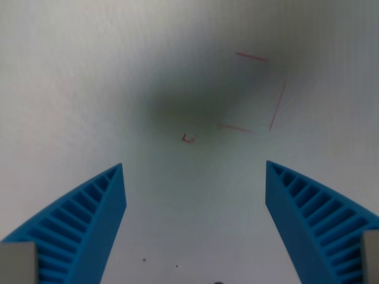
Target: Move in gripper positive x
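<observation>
My gripper is open and empty, hovering close above a plain white surface. Its two blue ribbed fingers rise from the bottom corners of the wrist view, one at the wrist view's left and one at the wrist view's right, with a wide gap between the tips. Nothing lies between the fingers. A dark soft shadow falls on the surface just beyond the fingertips.
Thin red pen lines form part of a square outline on the surface at the wrist view's upper right. A small red mark sits near the middle. A few tiny dark specks lie near the bottom edge.
</observation>
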Controlling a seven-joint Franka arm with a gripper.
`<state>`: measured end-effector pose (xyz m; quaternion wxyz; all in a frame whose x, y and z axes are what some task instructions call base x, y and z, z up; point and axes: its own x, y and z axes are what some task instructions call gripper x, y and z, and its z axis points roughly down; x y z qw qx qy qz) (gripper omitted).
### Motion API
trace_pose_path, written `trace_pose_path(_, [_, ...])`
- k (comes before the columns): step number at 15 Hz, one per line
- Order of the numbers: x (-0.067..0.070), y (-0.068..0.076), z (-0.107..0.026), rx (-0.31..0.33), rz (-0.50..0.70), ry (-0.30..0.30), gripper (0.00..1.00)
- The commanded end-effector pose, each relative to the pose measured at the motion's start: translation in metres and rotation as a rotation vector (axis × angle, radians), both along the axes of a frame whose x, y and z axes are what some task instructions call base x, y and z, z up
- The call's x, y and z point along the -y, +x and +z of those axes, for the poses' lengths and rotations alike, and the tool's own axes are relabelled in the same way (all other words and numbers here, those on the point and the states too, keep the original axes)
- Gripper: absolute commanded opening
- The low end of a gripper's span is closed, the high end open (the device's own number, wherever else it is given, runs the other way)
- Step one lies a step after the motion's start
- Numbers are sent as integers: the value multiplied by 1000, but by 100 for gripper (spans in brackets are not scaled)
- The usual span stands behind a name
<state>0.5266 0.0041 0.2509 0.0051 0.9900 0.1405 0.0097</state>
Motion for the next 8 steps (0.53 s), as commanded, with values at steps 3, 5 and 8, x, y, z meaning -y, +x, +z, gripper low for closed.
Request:
trace_pose_path(3, [-9, 26, 2, -26, -16, 4, 100])
trace_pose_path(5, [-11, 36, 2, -26, -16, 4, 100])
trace_pose_path(8, [-15, 50, 2, -26, -16, 4, 100])
